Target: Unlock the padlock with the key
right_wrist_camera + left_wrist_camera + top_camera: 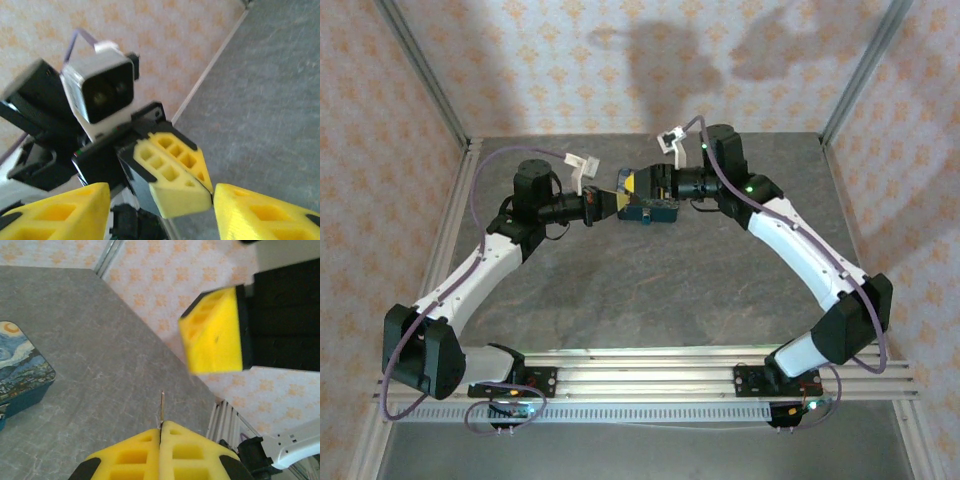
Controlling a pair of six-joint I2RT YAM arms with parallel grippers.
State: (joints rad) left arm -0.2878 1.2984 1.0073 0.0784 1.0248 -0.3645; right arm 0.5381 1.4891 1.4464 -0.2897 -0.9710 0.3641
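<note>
**Key pinched in the left claw, right claw gaping around it**

Nearest me, the two arms rise from the rail at the front edge of the grey table (650,290) and bend inward, so that their claws meet nose to nose over the far middle of it.

The left gripper (161,429) is squeezed tight, its yellow pads flat together. The key (162,407) is caught between them, a thin pale sliver poking straight out past the tips.

The right gripper (632,184) faces it with jaws parted and nothing held. From its own wrist I see a yellow finger on either side of the left claw's closed tips. Whether they touch, I cannot tell.

Just beyond the claws, a blue swirl-painted box (22,372) lies flat on the table. Behind it is the patterned wall (620,60).
</note>
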